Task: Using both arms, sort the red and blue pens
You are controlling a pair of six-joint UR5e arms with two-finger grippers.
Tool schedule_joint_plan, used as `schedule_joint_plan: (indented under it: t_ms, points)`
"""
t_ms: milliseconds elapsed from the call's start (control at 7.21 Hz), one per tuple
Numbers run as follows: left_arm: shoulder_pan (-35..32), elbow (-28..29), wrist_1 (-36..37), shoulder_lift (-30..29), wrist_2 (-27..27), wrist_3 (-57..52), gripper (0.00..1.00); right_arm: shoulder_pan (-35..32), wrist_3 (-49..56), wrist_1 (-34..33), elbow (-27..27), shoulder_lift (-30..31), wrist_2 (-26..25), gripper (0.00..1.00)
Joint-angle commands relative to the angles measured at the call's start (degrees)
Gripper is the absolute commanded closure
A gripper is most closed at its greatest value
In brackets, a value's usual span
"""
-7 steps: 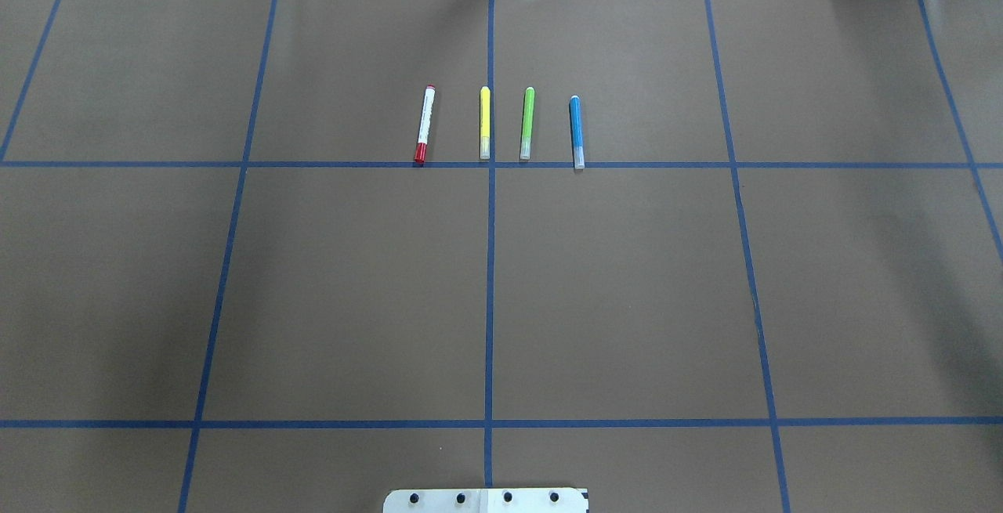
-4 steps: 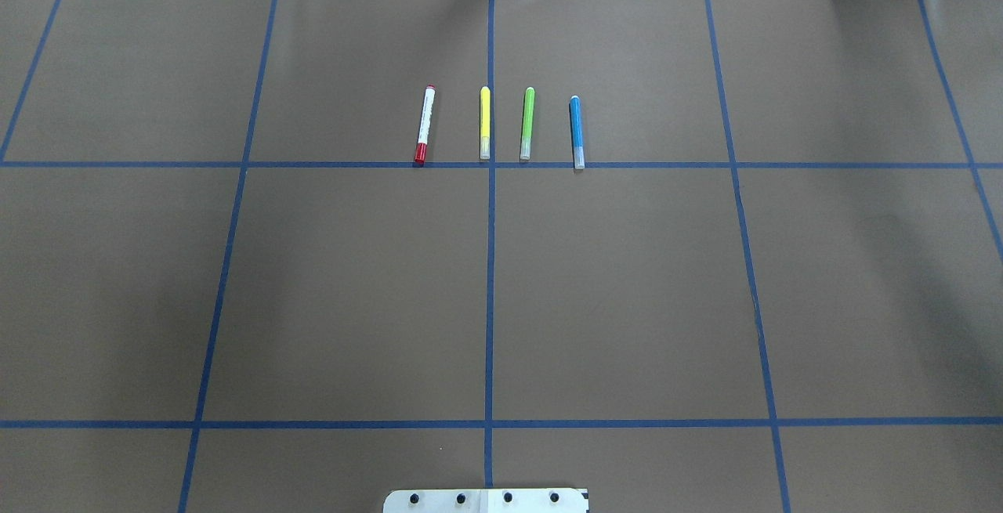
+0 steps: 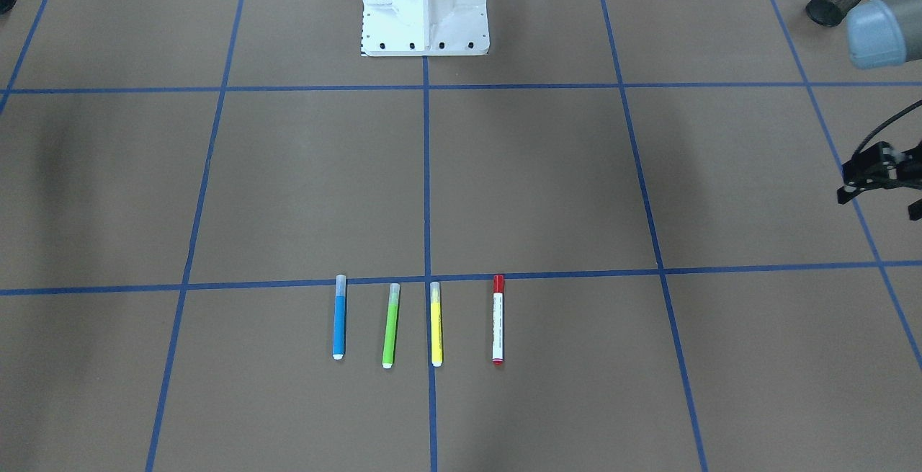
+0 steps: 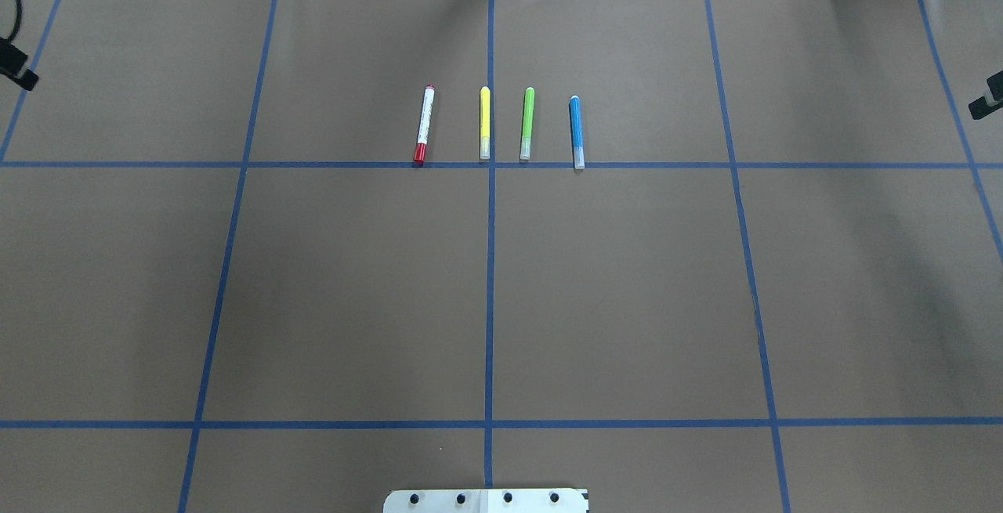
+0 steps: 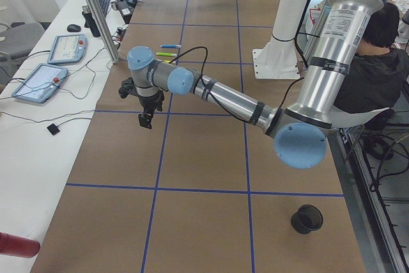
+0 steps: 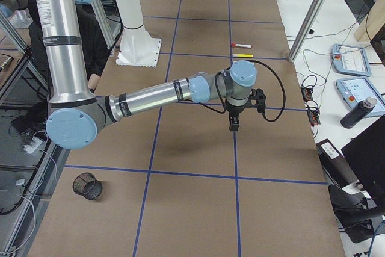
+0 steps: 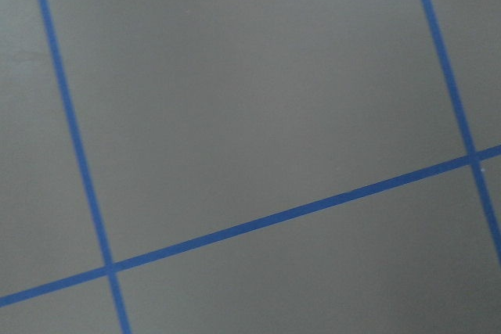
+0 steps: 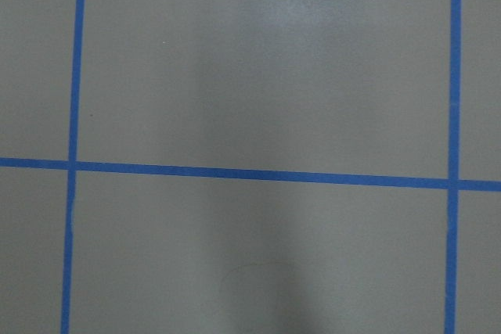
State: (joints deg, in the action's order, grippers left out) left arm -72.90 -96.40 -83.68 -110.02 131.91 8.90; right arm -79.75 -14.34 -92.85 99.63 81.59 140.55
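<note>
Four markers lie abreast, red pen [image 4: 424, 124] left of the yellow marker [image 4: 484, 123], blue pen [image 4: 577, 131] right of it past the green marker [image 4: 526, 123]; left tool [image 5: 146, 119] and right tool [image 6: 233, 124] hover far from it, seemingly empty, both open.

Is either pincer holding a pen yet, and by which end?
Neither. The left pincer and right pincer hang empty; red pen and blue pen lie on the table.

Left arm [image 5: 223, 97] and right arm [image 6: 150, 97] outstretched sideways, left claw [image 5: 146, 121] and right claw [image 6: 233, 126] downward.
</note>
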Motion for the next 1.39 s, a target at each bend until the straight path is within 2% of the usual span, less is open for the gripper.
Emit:
schedule_joint_plan:
  t_ms: [0, 139, 277, 416, 693, 970, 1248]
  points:
    - [8.35, 5.49, -0.07, -11.31, -0.07, 11.63, 0.0, 4.4, -5.31, -0.05, -5.9, -8.15, -0.18, 0.0]
    - [12.39, 8.82, -0.42, -16.32, -1.81, 14.97, 0.0, 5.21, -8.91, -0.31, -11.16, -14.03, -0.45, 0.0]
    - [15.22, 10.95, -0.69, -19.5, -5.05, 16.75, 0.0, 6.52, -11.99, 0.3, -14.08, -16.87, -1.67, 0.0]
    - [17.68, 15.75, -2.43, -23.8, -5.52, 19.64, 0.0, 8.19, -12.98, 0.3, -13.85, -19.08, -6.47, 0.0]
    - [23.04, 24.2, -9.54, -30.05, -10.06, 33.56, 0.0, 11.88, -26.98, 2.31, -13.58, -21.9, -7.48, 0.0]
    - [25.87, 33.51, -14.55, -36.21, -12.11, 38.28, 0.01, 16.62, -29.07, 8.63, -14.19, -22.09, -12.64, 0.0]
    - [27.1, 37.4, -19.13, -36.85, -14.82, 38.74, 0.03, 17.87, -28.99, 8.92, -14.37, -22.26, -12.75, 0.0]
